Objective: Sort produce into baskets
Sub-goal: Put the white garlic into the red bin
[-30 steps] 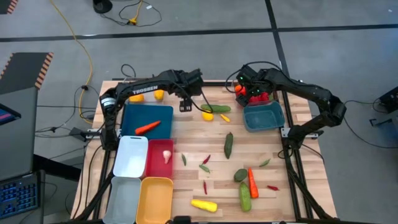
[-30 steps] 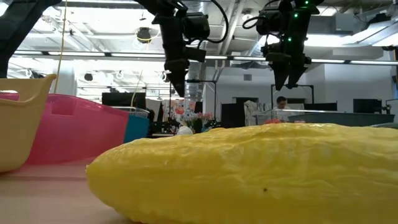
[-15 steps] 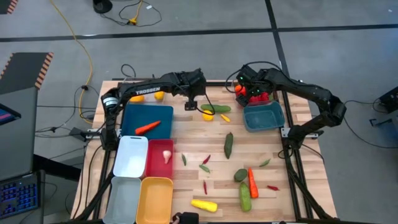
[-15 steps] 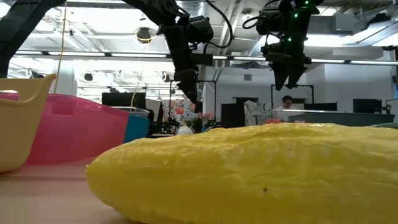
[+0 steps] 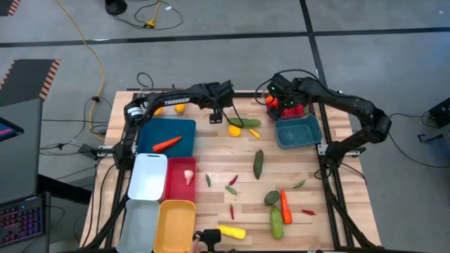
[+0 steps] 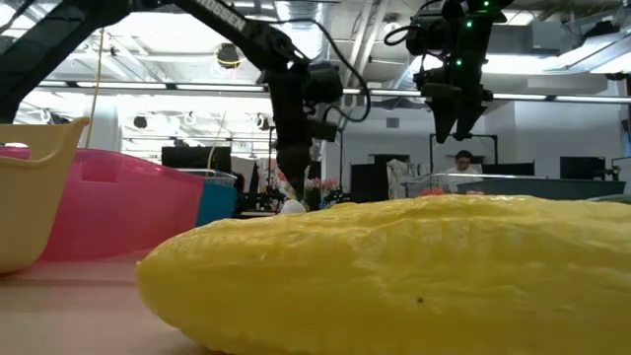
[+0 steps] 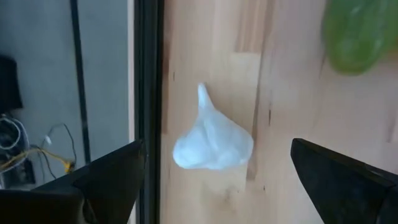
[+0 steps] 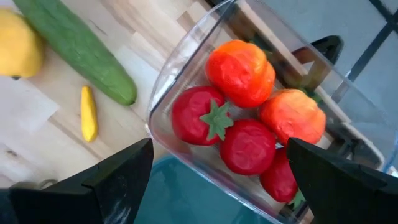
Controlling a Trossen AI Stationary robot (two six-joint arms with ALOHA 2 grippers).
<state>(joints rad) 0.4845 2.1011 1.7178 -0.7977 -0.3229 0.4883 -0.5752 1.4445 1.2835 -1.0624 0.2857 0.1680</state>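
A white garlic bulb [image 7: 211, 140] lies on the wooden table close to its far edge. My left gripper [image 7: 217, 152] is open and low over it, one finger on each side, not touching; it also shows in the high view [image 5: 216, 117] and the low view [image 6: 289, 187]. My right gripper [image 8: 219, 146] is open and empty above the clear basket [image 8: 186, 62] of red tomatoes [image 8: 198, 118] and orange peppers [image 8: 241, 70] at the far right [image 5: 287, 107]. A teal basket [image 5: 298, 132] sits just nearer.
The dark blue basket [image 5: 166, 137] holds a carrot and the red one [image 5: 181, 179] a garlic; white [image 5: 148, 176], grey-blue [image 5: 139, 225] and yellow [image 5: 176, 225] baskets stand at the left. Cucumbers [image 5: 258, 163], a lemon [image 5: 234, 130], chillies, a carrot [image 5: 285, 206] and a yellow squash [image 5: 230, 231] lie loose.
My left gripper has gone toward the table's right and far edge and come down over the white garlic, staying open. My right gripper has kept still.
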